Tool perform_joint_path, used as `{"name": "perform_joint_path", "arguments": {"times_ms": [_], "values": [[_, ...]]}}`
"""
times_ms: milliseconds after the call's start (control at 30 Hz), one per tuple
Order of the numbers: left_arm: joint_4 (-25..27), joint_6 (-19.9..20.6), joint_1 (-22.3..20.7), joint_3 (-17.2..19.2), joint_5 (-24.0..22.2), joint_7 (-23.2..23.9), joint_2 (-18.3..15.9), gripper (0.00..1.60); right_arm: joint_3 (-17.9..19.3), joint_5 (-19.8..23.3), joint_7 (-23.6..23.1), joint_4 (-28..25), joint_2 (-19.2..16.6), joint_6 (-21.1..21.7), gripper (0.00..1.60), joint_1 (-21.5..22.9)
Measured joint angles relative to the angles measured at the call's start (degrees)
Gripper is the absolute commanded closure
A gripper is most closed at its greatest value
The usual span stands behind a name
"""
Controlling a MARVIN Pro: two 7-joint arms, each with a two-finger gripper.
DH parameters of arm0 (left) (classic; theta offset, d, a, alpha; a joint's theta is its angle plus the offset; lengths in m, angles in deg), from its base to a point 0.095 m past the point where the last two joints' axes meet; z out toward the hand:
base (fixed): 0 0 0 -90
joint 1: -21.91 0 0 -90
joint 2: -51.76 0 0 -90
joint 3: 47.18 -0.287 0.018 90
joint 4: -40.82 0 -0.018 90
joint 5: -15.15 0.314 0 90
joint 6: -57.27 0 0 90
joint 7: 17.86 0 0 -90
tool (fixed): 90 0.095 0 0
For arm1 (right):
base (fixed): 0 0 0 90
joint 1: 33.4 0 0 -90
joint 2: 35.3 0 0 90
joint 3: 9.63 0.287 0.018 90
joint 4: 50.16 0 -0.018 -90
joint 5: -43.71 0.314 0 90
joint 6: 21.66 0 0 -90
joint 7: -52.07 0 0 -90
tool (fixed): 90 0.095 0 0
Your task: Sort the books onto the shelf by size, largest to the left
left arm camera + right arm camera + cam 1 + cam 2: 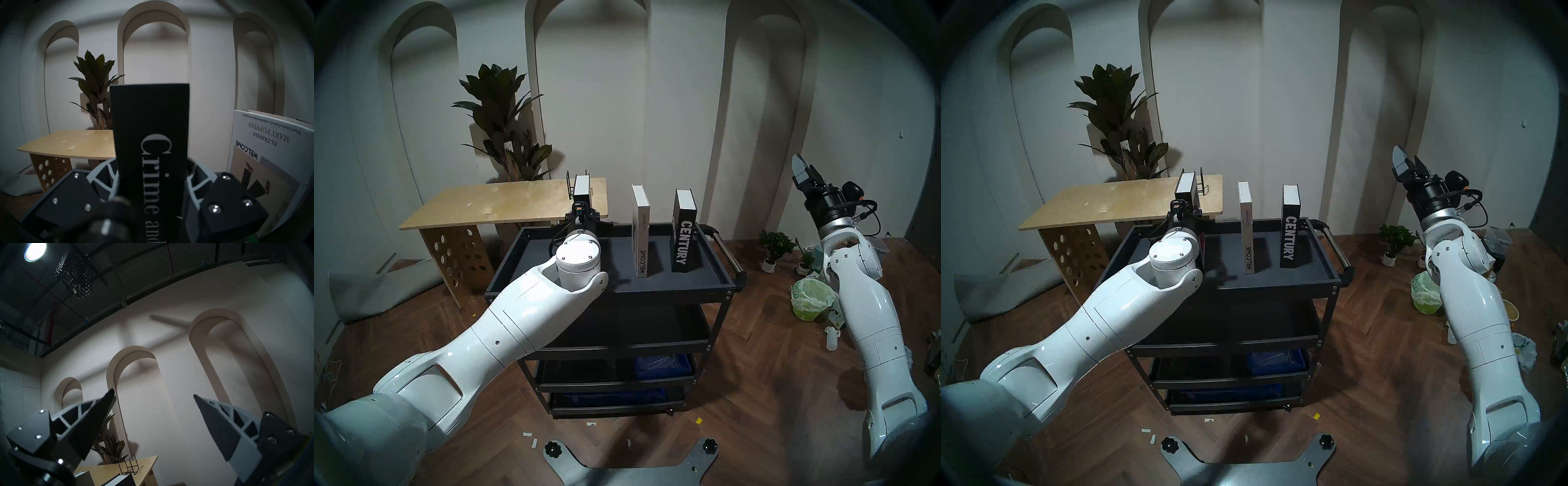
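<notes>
On the cart's top tray: all three books upright, left arm in among them.
Left gripper (151,195): level, pointing at the back wall, clamped on the black "Crime and Punishment" book (151,135) by its spine edge; fingers (105,183) flank it on both sides.
Held book: upright, at the left part of the top tray (687,281); whether its foot touches the tray is hidden by the wrist.
WELCOME book (640,234): slim, white, standing just right of the left gripper, apart from the held book.
CENTURY book (683,234): thick, black, standing further right, near the cart handle (726,249).
Right gripper (153,412): raised well right of the cart, tilted up at the wall, jaws spread wide, nothing between them.
Plywood table (504,203): behind and left of the left gripper.
</notes>
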Motion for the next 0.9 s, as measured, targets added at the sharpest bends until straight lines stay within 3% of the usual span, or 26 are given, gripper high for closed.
{"name": "perform_joint_path", "arguments": {"times_ms": [500,900], "values": [[3.04,0.98,0.60,-0.09,0.51,-0.90,-0.74,0.00,0.72,0.09,-0.09,-0.39,-0.16,0.00,0.00,-0.65],[12.20,-0.87,1.70,-0.84,5.22,-3.96,-3.95,0.00,1.13,0.44,-0.40,-0.87,-0.25,0.00,0.00,-1.06]]}}
